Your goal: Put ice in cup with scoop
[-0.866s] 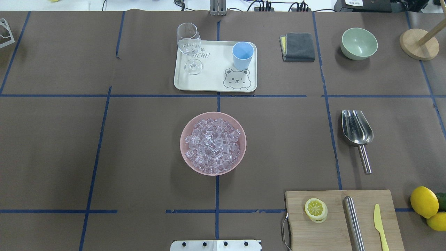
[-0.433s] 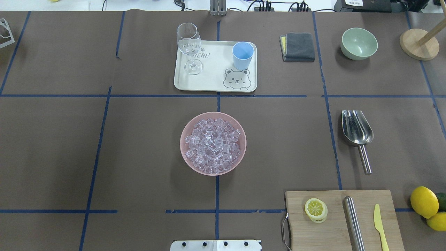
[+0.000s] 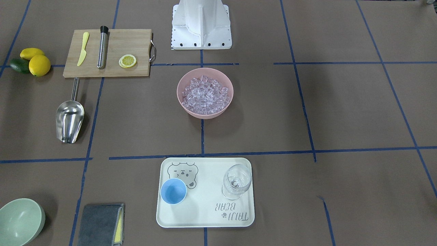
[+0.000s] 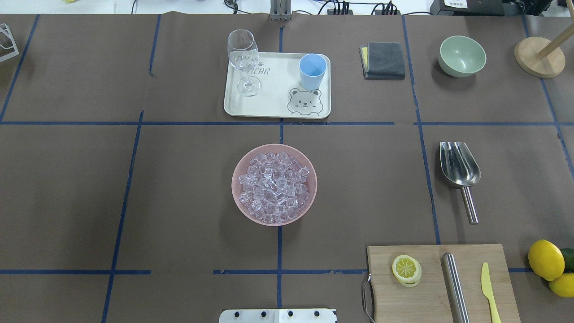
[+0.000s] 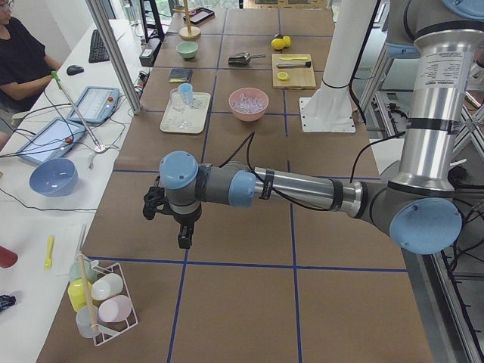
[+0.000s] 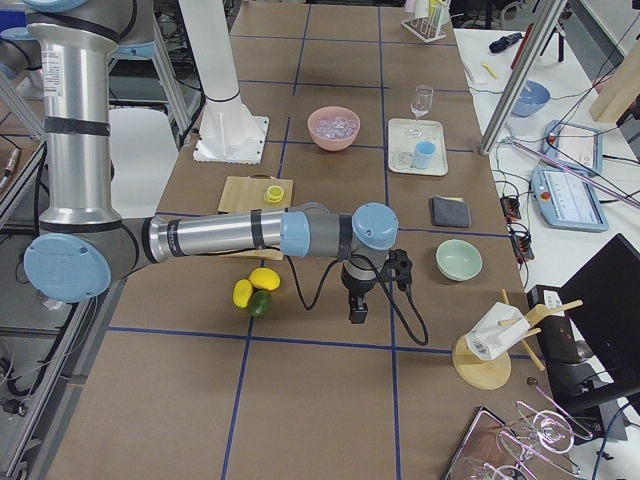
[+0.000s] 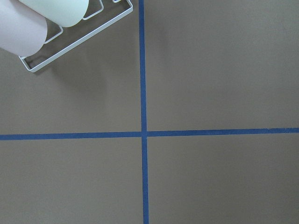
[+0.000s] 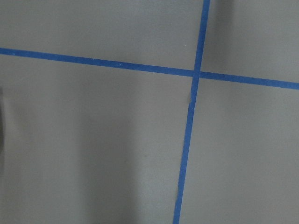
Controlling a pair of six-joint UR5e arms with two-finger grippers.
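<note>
The ice (image 4: 273,188) is a heap of clear cubes in a pink bowl (image 4: 237,197) at the table's middle. The light-blue cup (image 4: 312,71) stands upright on a cream tray (image 4: 269,107) beyond the bowl, beside a wine glass (image 4: 243,58). The steel scoop (image 4: 459,169) lies on the table to the bowl's right, handle towards the robot. My left gripper (image 5: 184,240) shows only in the exterior left view and my right gripper (image 6: 356,315) only in the exterior right view. Both hang over bare table far from these things; I cannot tell whether they are open or shut.
A cutting board (image 4: 385,296) at the front right holds a lemon slice, a steel cylinder (image 4: 455,287) and a yellow knife. Lemons (image 4: 545,259), a green bowl (image 4: 462,56), a grey cloth (image 4: 384,60) and a wooden stand (image 4: 538,56) are on the right. A cup rack (image 7: 93,32) lies near the left gripper.
</note>
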